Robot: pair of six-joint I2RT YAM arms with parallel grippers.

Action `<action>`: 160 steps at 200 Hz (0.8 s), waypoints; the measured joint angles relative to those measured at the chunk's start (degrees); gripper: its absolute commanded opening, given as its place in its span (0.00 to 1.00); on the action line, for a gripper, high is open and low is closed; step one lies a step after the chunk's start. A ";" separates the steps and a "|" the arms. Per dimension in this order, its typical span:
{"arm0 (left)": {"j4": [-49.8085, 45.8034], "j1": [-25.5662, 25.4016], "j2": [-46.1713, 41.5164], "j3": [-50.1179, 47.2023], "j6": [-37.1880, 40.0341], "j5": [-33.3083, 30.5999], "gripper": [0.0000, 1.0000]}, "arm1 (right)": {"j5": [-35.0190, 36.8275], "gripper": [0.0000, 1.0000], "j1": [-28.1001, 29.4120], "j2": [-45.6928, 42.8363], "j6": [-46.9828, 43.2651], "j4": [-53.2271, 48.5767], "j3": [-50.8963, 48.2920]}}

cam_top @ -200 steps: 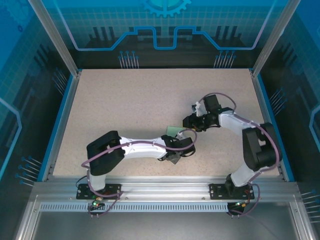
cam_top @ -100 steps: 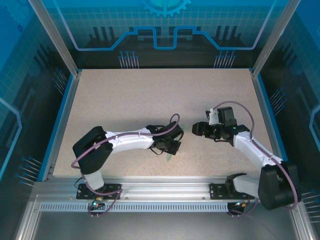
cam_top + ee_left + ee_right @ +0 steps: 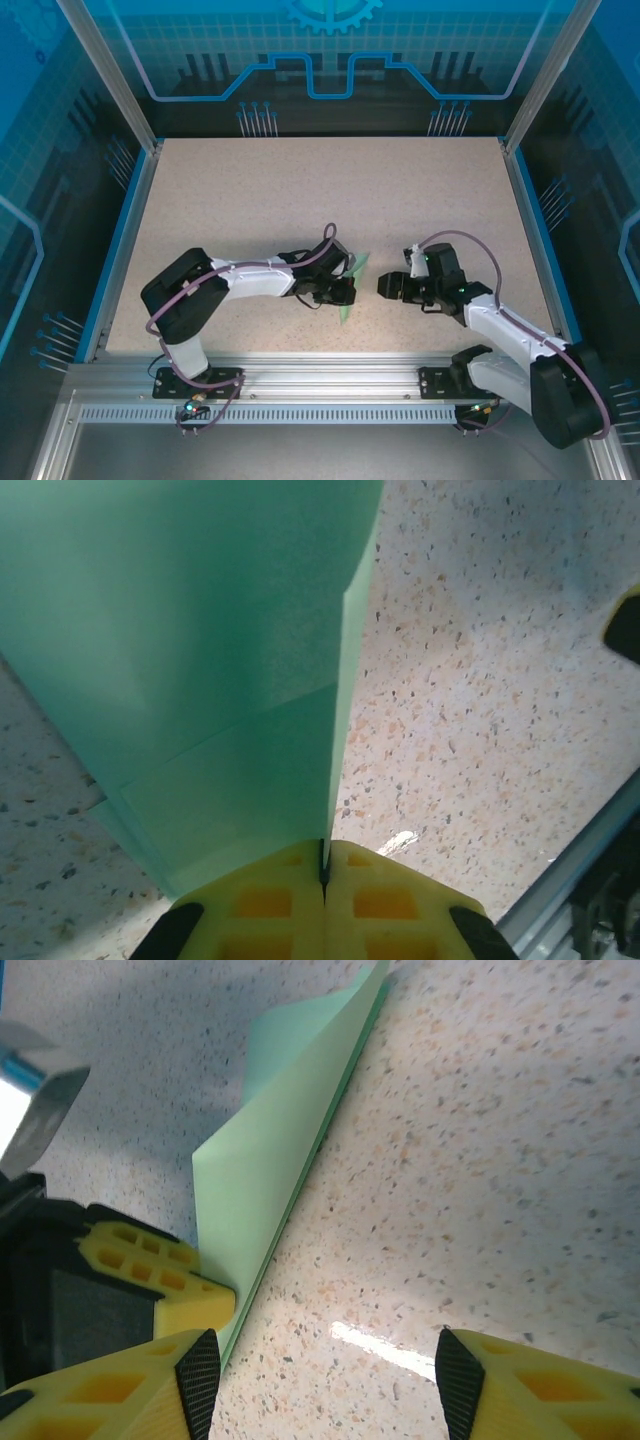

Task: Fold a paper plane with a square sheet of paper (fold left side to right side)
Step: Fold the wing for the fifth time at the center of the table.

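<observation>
The pale green sheet of paper, folded into a slim pointed paper plane (image 3: 353, 275), stands on edge just above the table near the front middle. My left gripper (image 3: 344, 291) is shut on its lower edge. In the left wrist view the yellow jaws (image 3: 323, 855) pinch the thin fold of the paper (image 3: 200, 650), which rises away from them. My right gripper (image 3: 384, 287) is open just right of the plane, apart from it. In the right wrist view the paper (image 3: 285, 1150) slants left of my open right gripper (image 3: 320, 1370), with the left gripper's yellow fingers (image 3: 150, 1270) beside it.
The speckled beige table (image 3: 300, 190) has a blue rim and a metal rail (image 3: 330, 375) along the near edge. The two arm bases (image 3: 198, 380) (image 3: 465, 380) sit on that rail. Transparent blue walls enclose the table.
The right gripper has opened wider and swung nearer, ending just right of the paper. The left gripper has turned, bringing the folded paper up on its edge.
</observation>
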 measured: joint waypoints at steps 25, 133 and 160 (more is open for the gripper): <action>4.42 1.46 -1.07 -2.95 -2.14 2.71 0.01 | 1.70 0.61 2.08 0.02 1.70 2.93 -0.87; 19.41 6.16 -2.93 -10.80 -8.28 12.07 0.01 | 5.31 0.57 6.86 11.13 8.15 14.84 0.42; 21.77 6.73 -2.93 -12.00 -9.40 13.31 0.01 | 6.16 0.56 7.43 13.75 10.03 17.88 1.16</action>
